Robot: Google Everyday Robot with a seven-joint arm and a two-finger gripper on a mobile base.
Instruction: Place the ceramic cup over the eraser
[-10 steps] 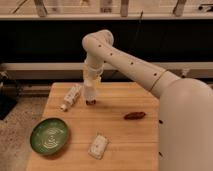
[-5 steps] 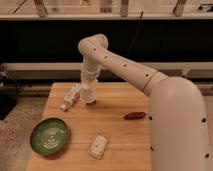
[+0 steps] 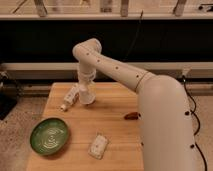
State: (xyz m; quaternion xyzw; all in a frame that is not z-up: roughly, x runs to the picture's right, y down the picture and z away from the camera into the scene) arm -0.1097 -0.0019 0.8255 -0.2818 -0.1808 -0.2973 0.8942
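My gripper [image 3: 86, 85] hangs over the table's [image 3: 115, 125] far left, opening above the ceramic cup [image 3: 87, 95] just beside the bottle [image 3: 71, 96]. Eraser visible, not beneath. Recommendation: lower squarely, fingers open, before grasping.

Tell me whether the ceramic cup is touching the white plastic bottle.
Cannot tell. In the camera view the ceramic cup, under the gripper, overlaps the white plastic bottle edge to edge; no gap or contact shows plainly.
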